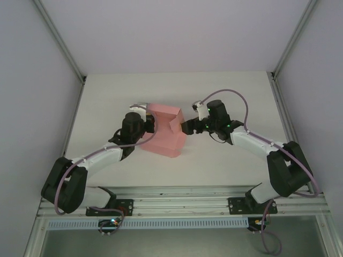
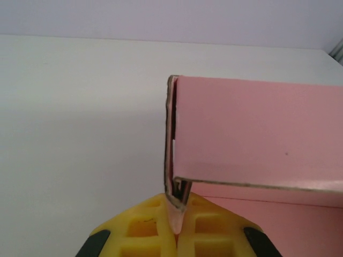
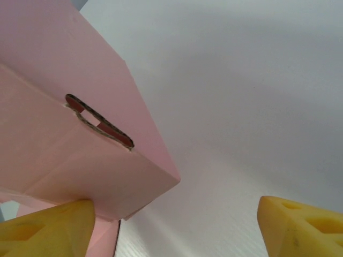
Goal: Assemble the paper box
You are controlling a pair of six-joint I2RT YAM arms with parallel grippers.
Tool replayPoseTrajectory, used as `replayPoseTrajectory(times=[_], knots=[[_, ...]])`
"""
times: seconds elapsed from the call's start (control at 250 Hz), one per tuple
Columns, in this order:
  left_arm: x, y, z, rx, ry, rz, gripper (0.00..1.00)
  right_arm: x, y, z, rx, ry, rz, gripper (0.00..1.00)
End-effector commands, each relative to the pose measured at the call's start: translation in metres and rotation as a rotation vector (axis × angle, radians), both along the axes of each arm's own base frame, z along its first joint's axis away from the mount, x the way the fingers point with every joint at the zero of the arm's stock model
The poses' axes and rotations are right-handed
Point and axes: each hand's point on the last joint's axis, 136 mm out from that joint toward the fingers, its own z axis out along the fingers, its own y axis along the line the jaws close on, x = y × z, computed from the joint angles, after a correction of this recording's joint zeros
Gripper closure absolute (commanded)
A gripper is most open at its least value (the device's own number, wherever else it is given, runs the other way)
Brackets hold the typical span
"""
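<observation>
Pale pink paper box (image 1: 165, 131) near the centre of the white tabletop (image 1: 230, 91), left jaws clenched on its left card edge, right jaws released wide, one yellow finger (image 3: 43, 227) against the box's right side

No text, label, brand, number or sign is showing legibly. The paper box (image 1: 166, 134) is presenting plain pink card with brown cut edges and a slot.
</observation>
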Motion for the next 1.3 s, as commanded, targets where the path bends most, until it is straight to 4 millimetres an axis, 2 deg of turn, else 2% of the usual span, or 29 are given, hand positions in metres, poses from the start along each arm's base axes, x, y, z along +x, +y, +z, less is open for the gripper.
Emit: replayPoseTrajectory(times=[0.0, 0.108, 0.264, 0.535, 0.787, 0.935, 0.978, 1.05, 1.15, 1.25, 1.298], knots=[[-0.008, -0.019, 0.009, -0.076, -0.002, -0.062, 1.0, 0.013, 0.01, 0.011, -0.019, -0.075, -0.044, 0.21], [-0.004, -0.01, 0.007, -0.044, 0.015, -0.013, 1.0, 0.015, -0.001, 0.014, -0.088, -0.138, -0.09, 0.26], [-0.002, -0.004, 0.004, -0.018, 0.023, 0.015, 1.0, -0.001, -0.006, 0.022, -0.122, -0.185, -0.027, 0.26], [-0.001, -0.004, 0.002, -0.007, 0.044, 0.024, 1.0, -0.029, 0.014, 0.023, -0.141, -0.186, 0.162, 0.3], [-0.007, -0.013, 0.004, -0.022, 0.04, -0.045, 1.0, 0.001, 0.005, 0.04, -0.21, -0.262, 0.029, 0.35], [-0.011, -0.019, -0.002, -0.025, 0.061, -0.082, 1.0, 0.027, -0.008, 0.054, -0.277, -0.329, -0.141, 0.44], [-0.011, -0.022, -0.003, -0.032, 0.067, -0.09, 1.0, 0.031, -0.005, 0.055, -0.277, -0.337, -0.16, 0.46], [-0.01, -0.024, -0.006, -0.036, 0.078, -0.09, 1.0, 0.036, 0.002, 0.05, -0.289, -0.337, -0.165, 0.47], [-0.006, -0.025, -0.009, -0.037, 0.084, -0.075, 1.0, 0.042, 0.008, 0.043, -0.344, -0.346, -0.202, 0.54], [-0.001, -0.024, -0.005, -0.042, 0.081, -0.046, 1.0, 0.05, 0.001, 0.033, -0.451, -0.347, -0.282, 0.6], [0.002, -0.023, -0.004, -0.045, 0.086, -0.025, 1.0, 0.054, -0.005, 0.029, -0.501, -0.346, -0.333, 0.68]])
